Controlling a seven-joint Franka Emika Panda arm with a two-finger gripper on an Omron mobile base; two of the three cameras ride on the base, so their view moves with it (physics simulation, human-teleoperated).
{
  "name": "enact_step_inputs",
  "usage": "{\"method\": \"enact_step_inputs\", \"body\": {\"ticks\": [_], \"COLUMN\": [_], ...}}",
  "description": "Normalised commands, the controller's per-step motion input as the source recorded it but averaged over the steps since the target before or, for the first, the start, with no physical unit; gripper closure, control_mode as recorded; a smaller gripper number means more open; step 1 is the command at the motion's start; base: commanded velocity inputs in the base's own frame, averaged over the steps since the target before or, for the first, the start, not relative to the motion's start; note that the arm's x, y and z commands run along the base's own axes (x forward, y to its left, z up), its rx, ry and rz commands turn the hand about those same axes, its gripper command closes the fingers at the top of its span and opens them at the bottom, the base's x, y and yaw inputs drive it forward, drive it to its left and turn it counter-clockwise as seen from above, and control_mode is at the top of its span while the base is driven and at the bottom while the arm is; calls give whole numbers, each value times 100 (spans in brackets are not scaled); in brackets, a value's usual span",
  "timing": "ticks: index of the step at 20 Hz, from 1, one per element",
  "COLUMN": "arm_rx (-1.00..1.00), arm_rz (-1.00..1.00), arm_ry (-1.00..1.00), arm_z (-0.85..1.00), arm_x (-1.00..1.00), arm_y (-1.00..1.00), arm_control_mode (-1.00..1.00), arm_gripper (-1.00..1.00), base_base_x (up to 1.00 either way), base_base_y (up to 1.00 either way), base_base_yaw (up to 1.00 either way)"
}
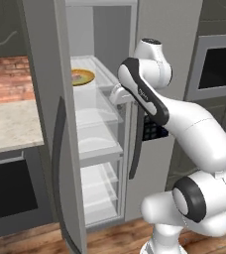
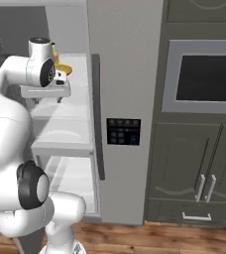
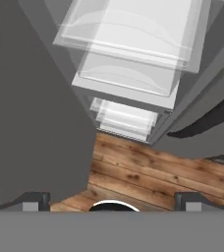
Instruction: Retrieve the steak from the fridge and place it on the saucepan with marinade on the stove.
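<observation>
Tall light-grey two-door fridge with left door swung open, clear shelves inside. Round yellow plate sits on the upper shelf near its middle; the steak isn't clearly discernible on it. White arm's two-finger gripper hangs at the shelf's front edge, jaws spread wide, holding nothing, pointing down at the wood floor.

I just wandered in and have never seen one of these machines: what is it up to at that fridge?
A white robot arm is reaching into the fridge, whose left door stands open. Its pincer is open and holds nothing, pointing down past the clear shelves toward the wooden floor. On an upper shelf sits a round yellow plate with something reddish on it, untouched. To the right is a built-in wall oven.
</observation>
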Motion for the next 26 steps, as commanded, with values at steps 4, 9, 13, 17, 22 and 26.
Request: {"method": "enact_step_inputs", "body": {"ticks": [4, 9, 13, 17, 22, 26], "arm_rx": [0, 0, 0, 0, 0, 0], "arm_rz": [0, 0, 0, 0, 0, 0], "arm_ry": [0, 0, 0, 0, 0, 0], "arm_z": [0, 0, 0, 0, 0, 0], "arm_x": [0, 0, 0, 0, 0, 0], "arm_y": [0, 0, 0, 0, 0, 0], "arm_control_mode": [100, 100, 100, 100, 100, 100], "arm_gripper": [-100, -100, -100, -100, -100, -100], "base_base_x": [74, 54, 41, 25, 13, 14], "base_base_y": [3, 11, 34, 71, 72, 46], "base_base_yaw": [0, 0, -2, -9, -14, -15]}}
